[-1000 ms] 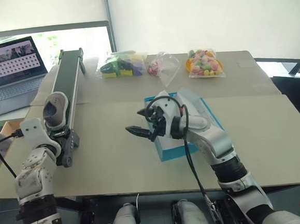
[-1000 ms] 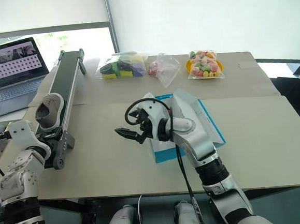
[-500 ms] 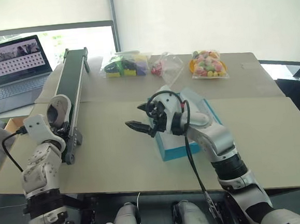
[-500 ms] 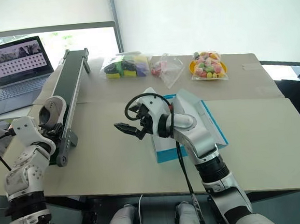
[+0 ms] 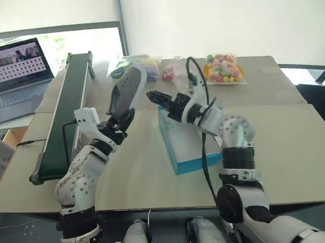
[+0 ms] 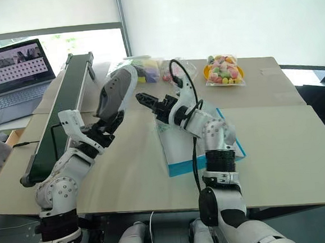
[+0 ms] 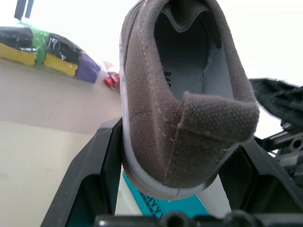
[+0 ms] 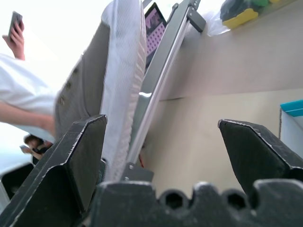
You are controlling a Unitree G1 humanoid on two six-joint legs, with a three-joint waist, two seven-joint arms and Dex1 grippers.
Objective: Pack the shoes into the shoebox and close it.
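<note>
left gripper: jaws pinched the heel end of a dark grey slip-on shoe, lifted clear of the counter, toe up and tilted toward the box.
shoe detail: left wrist view showed the shoe opening and heel tab facing the camera, grey sole edge wedged between the black fingers.
right gripper: jaws spread wide, nothing between them, raised above the far-left end of the shoebox, tips pointed at the held shoe.
gap: right gripper sat just beside the shoe's sole, apart from it; right wrist view showed the pale sole edge-on next to one finger.
shoebox: turquoise, on the counter in the middle, partly hidden by the right arm; whether a shoe lay inside could not be told.
conveyor belt: dark green, on the left side of the counter, running away toward the laptop.
far edge: clear bags of colourful items in a row.
person: white sleeve and arm seen in the right wrist view, behind the shoe.
</note>
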